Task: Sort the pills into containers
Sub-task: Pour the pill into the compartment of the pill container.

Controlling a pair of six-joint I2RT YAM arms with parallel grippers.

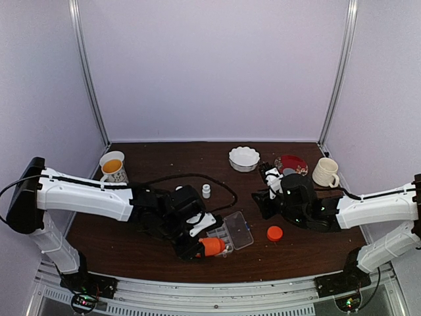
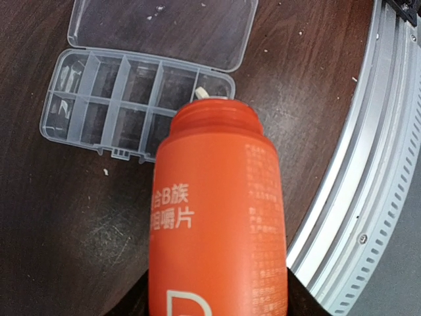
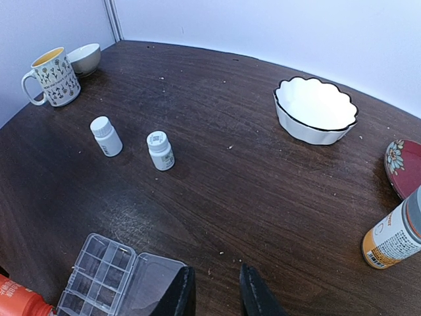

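Pinches bottle (image 2: 217,217) in left gripper (image 1: 200,247), mouth tipped over organiser's (image 2: 85,117) 6 o'clock-end cell (image 2: 218,83), one pill (image 2: 199,94) at the lip; holds right gripper (image 3: 216,289) jaws slightly spread.

Soft even light, faint shadows, mild sheen on the table (image 3: 276,197), near orange bottle (image 2: 217,217) slightly blurred

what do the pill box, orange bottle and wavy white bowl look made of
Pill box: clear, glossy plastic; the table shows through. Orange bottle: matte opaque plastic, probably, with printed white lettering. White bowl: likely glazed ceramic, smooth sheen, dark rim line.
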